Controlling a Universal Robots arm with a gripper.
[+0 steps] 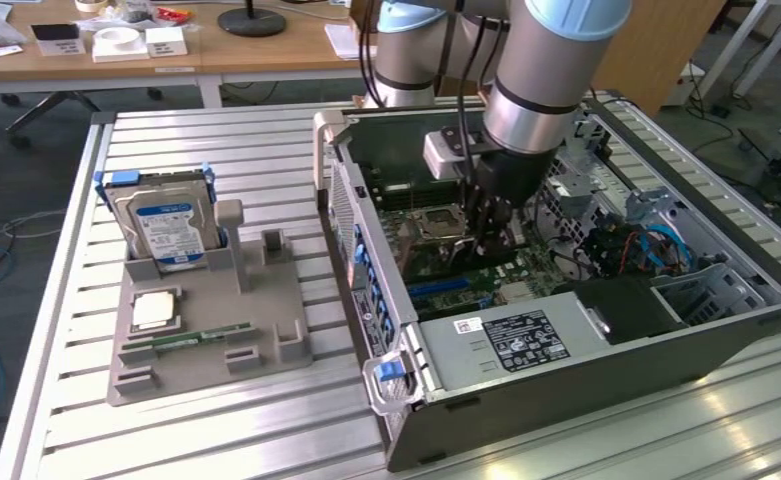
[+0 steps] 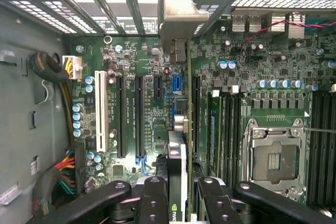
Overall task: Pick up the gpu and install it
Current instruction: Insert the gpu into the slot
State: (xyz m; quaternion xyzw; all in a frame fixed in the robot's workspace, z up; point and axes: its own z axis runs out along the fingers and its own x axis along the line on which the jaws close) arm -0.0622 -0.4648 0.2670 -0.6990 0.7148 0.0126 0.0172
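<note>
The open computer case point(image 1: 590, 385) lies on the slatted table, and my arm reaches down into it. My gripper point(image 1: 490, 240) hangs just above the motherboard point(image 1: 424, 265). In the wrist view the gripper point(image 2: 178, 195) is shut on the gpu point(image 2: 177, 153), a thin dark card seen edge-on between the black fingers point(image 2: 153, 198). Its silvery end bracket point(image 2: 181, 22) stands against the case's rear slot openings. The card sits over the board between the black expansion slots point(image 2: 139, 114) and the memory slots point(image 2: 220, 129). Whether its edge is in a slot I cannot tell.
A grey holder point(image 1: 210, 345) to the exterior view's left carries a silver hard drive point(image 1: 163, 228), a processor chip point(image 1: 154, 310) and a green memory stick point(image 1: 190, 338). Inside the case are the processor socket point(image 2: 273, 153), a white slot point(image 2: 100, 111), cable bundles point(image 2: 65, 174) and the power supply point(image 1: 524, 340).
</note>
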